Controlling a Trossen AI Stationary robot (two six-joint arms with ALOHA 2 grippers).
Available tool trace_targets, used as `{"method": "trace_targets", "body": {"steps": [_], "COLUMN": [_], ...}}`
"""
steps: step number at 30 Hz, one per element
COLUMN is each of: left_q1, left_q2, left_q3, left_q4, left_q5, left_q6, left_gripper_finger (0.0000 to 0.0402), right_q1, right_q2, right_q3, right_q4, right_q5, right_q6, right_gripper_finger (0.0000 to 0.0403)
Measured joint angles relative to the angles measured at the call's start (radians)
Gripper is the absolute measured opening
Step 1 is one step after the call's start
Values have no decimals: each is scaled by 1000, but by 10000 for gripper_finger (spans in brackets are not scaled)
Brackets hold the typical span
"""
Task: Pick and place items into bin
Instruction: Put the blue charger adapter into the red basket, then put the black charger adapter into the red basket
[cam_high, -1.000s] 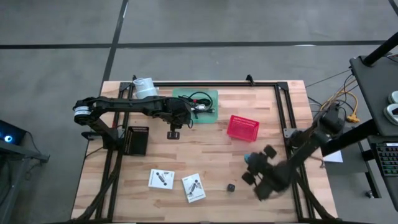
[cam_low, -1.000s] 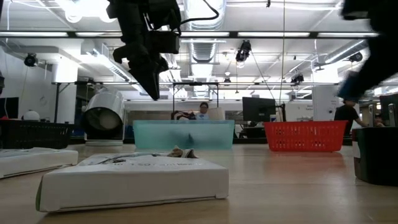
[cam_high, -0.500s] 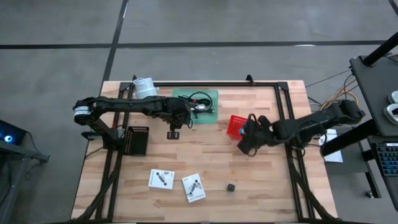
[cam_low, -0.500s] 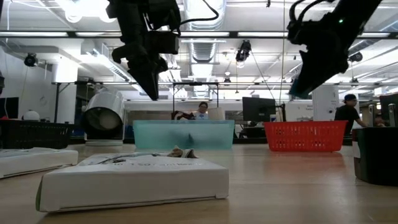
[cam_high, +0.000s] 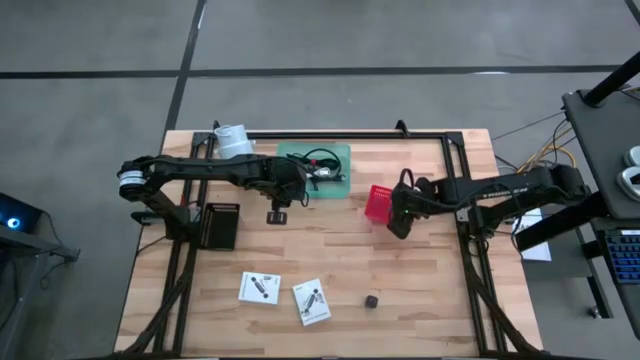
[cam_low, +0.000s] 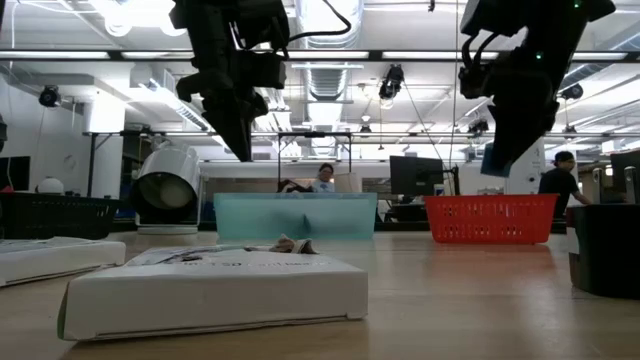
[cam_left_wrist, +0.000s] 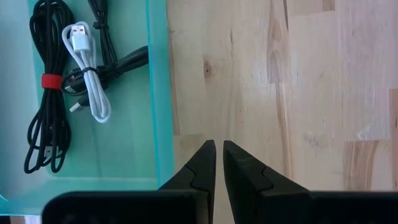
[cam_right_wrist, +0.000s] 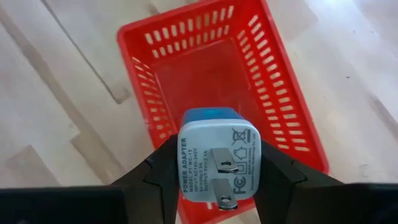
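A: Report right gripper (cam_right_wrist: 217, 180) status, referenced to the red basket (cam_high: 382, 196).

B: It hangs above the red basket, toward its right side. Its jaws clamp a pale blue-and-white plug adapter (cam_right_wrist: 219, 163), prongs facing the wrist camera, with the basket's bare interior directly behind it.

A: Left gripper (cam_left_wrist: 218, 163)?

B: It is on the near side of the teal tray (cam_high: 337, 168), by its left end, above bare wood just off the tray's edge. Its jaws are nearly closed, a thin gap between them, holding nothing.

A: Tray contents?

B: Bundled black cables (cam_left_wrist: 45, 106) with a red tie, and a white USB cable (cam_left_wrist: 86, 81).

A: Items remaining on the table (cam_high: 330, 250)?

B: Two white printed cards (cam_high: 259, 288) lie well apart from the basket, toward the near-left part of the table. A small dark cube (cam_high: 371, 300) lies between the cards and the basket's side, closer to the cards. A black box (cam_high: 218, 225) rests beyond the tray, farther from the basket, and a white roll (cam_high: 234, 140) stands at the far-left corner.
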Motion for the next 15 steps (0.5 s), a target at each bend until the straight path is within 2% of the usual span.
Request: {"method": "trace_targets", "body": {"steps": [3,10,15], "left_q1": [0,0,0], "left_q2": [0,0,0], "left_q3": [0,0,0], "left_q4": [0,1,1], "left_q5": [0,0,0], "left_q6": [0,0,0], "left_gripper_finger": [15,15,15], "right_q1": [-13,-16,-16], "right_q2": [0,-1,-1], "right_q3": [0,0,0], "right_q4": [-6,-4,-4], "right_q5": [0,1,1], "right_q6": [-14,-44,-48], "right_gripper_finger": [139,245,270]}}
